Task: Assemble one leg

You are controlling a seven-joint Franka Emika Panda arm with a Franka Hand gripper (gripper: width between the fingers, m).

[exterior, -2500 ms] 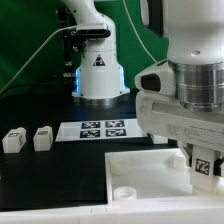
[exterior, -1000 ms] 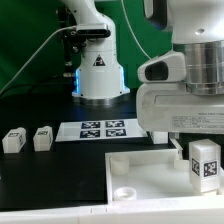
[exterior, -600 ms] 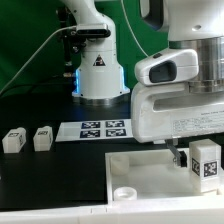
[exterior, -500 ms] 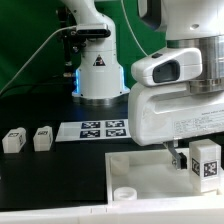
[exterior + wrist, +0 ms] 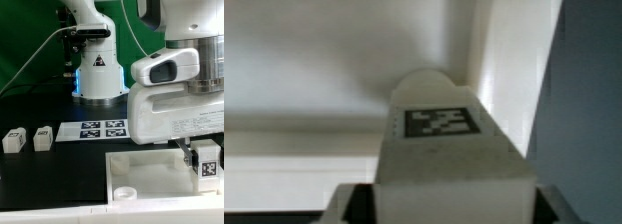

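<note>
My gripper [image 5: 200, 158] is shut on a white leg [image 5: 207, 161] with a black-and-white marker tag on its face. It holds the leg upright over the right part of the large white square panel [image 5: 140, 165]. In the wrist view the leg [image 5: 446, 140] fills the middle, clamped between the dark fingers [image 5: 349, 205], with the white panel [image 5: 331, 70] behind it. Two more legs [image 5: 13, 141] [image 5: 42, 138] stand on the black table at the exterior view's left. A round corner socket [image 5: 124, 194] shows at the panel's near left corner.
The marker board [image 5: 104, 129] lies on the table behind the panel. The robot's white base [image 5: 98, 72] stands at the back centre. The arm's large white wrist body [image 5: 180, 90] hides the exterior view's right side. A green backdrop is behind.
The gripper with the leg has moved a little higher over the panel since one second ago. The two loose legs have not moved.
</note>
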